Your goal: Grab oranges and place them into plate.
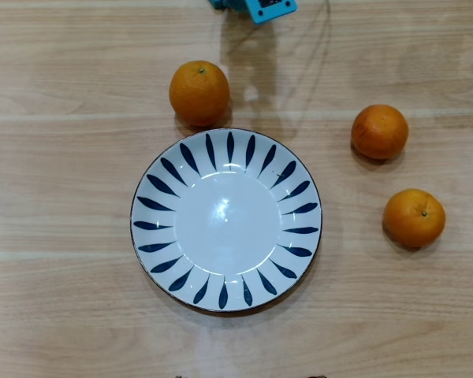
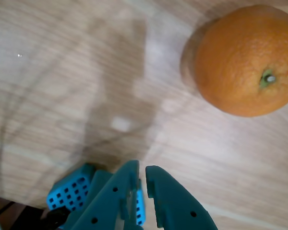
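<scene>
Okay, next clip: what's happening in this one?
A teal two-finger gripper hangs over the wooden table with its fingers nearly together, holding nothing. The round white plate with dark blue leaf strokes lies empty. All three round orange fruits sit on the table outside it: one by the plate's upper rim, two off to the right in the overhead view.

Count, overhead view: 3 oranges (image 1: 199, 93) (image 1: 379, 131) (image 1: 414, 217), upper left and right side; 1 plate (image 1: 225, 291), centre frame.
</scene>
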Motion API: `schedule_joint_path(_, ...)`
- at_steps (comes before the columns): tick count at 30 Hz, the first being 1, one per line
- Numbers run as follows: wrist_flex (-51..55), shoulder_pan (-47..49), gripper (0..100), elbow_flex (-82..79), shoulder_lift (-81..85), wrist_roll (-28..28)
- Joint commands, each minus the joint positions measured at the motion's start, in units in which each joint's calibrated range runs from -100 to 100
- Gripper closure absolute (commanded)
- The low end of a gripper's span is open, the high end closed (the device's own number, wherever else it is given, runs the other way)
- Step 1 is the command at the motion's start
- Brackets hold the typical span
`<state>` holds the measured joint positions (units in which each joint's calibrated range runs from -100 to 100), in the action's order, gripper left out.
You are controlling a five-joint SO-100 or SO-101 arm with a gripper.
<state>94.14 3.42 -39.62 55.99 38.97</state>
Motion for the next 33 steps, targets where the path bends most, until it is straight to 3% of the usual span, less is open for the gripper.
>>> schedule_joint_path(1, -2.0, -0.5, 97, 4.3, -4.8, 0.3)
schedule_joint_path(6, -6.1, -1.9, 97, 4.1, -10.8, 0.3)
schedule_joint_path(12, -7.0, -2.0, 97, 3.8, -12.6, 5.3)
schedule_joint_path(17, -8.2, -2.0, 96, 4.3, -13.0, 6.1)
schedule_joint_path(23, -15.2, -1.6, 77, 3.9, -13.0, 5.6)
schedule_joint_path(33, -17.4, -3.2, 60, 6.4, -18.5, 6.1)
